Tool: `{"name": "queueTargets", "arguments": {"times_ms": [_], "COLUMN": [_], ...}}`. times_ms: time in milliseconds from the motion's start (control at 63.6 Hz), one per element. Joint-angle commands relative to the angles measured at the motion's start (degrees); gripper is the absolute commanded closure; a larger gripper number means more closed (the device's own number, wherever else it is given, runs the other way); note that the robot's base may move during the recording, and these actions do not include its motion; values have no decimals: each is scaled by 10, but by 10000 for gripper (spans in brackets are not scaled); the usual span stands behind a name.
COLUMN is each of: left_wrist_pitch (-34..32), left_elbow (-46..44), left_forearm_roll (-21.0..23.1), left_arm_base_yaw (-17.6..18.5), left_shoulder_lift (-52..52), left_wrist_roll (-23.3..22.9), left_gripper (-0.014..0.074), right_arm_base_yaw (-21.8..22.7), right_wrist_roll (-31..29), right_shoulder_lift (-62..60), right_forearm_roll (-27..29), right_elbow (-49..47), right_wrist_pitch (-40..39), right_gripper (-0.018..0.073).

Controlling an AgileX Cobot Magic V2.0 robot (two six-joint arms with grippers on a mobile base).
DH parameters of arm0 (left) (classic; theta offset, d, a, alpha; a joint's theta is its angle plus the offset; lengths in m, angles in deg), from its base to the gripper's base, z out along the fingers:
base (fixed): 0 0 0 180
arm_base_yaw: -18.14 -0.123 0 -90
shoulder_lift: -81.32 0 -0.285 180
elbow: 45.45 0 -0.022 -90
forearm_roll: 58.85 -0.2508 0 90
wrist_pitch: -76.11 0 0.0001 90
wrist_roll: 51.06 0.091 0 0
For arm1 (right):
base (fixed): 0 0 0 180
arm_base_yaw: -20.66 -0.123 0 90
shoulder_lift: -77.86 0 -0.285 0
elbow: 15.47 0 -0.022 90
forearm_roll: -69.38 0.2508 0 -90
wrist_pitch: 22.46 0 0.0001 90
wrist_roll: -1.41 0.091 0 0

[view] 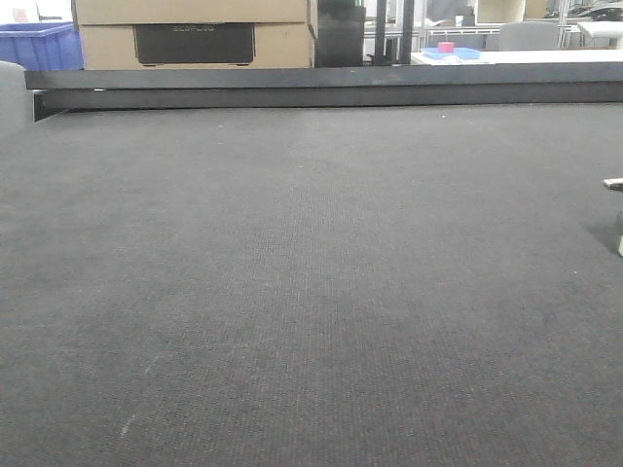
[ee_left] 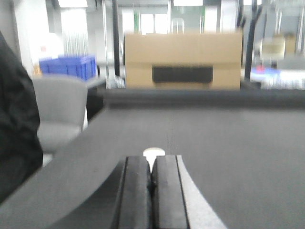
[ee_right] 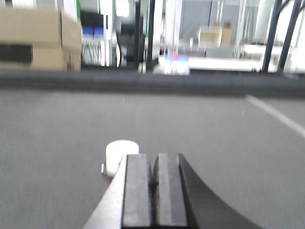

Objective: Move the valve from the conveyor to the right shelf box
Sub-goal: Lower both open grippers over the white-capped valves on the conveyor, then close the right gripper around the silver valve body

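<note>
Small white squat cylindrical valve [ee_right: 121,153] stands on the wide dark grey felt-like conveyor belt [view: 311,292], well short of its far black metal rail [view: 321,88]. It lies just ahead and left of the right gripper [ee_right: 153,160], whose jaws are together and empty. The valve's axis appears upright. Left gripper [ee_left: 151,162] jaws likewise together. Right arm judged nearer.

No legible text (box label [view: 194,43] faint)

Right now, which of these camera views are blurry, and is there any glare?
Front-facing view: sharp, evenly lit conveyor. Left wrist view: soft throughout, cardboard box smeared, windows behind blown out. Right wrist view: background blurred, right end effector clearer.
</note>
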Motion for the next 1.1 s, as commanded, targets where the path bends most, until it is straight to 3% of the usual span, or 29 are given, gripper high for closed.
{"name": "queueTargets", "arguments": {"times_ms": [0, 173, 314, 440, 503, 582, 676, 786, 927, 1085], "left_wrist_pitch": [-52, 53, 183, 249, 270, 285, 313, 345, 367, 370], "left_elbow": [-2, -109, -232, -314, -345, -376, -413, -454, -479, -482], "left_forearm_roll": [17, 18, 13, 12, 12, 15, 23, 29, 29, 29], "left_arm_base_yaw": [1, 1, 1, 1, 1, 1, 1, 13, 42, 55], "left_shoulder_lift": [3, 3, -35, -101, -138, -181, -237, -286, -324, -342], "left_wrist_roll": [-1, -1, -1, -1, -1, -2, -2, -3, -3, -3], "left_gripper": [707, 707, 648, 428, 263, 115, -24, 10, 16, 16], "right_arm_base_yaw": [0, 0, 0, 0, 0, 0, 0, 0, -1, -30], "right_wrist_roll": [-1, -1, -1, -1, -1, -1, -1, -1, -1, -30], "right_shoulder_lift": [-4, -4, 32, 82, 106, 129, 153, 202, 308, 428], "right_forearm_roll": [-1, -1, -1, -1, -1, -1, -1, -1, -1, -1], "right_elbow": [-19, -148, -245, -289, -297, -298, -301, -340, -431, -523], "right_wrist_pitch": [-37, 59, 119, 120, 120, 123, 106, 161, 313, 407], "right_gripper": [713, 685, 466, 200, 82, -10, -9, -9, -9, -9]}}
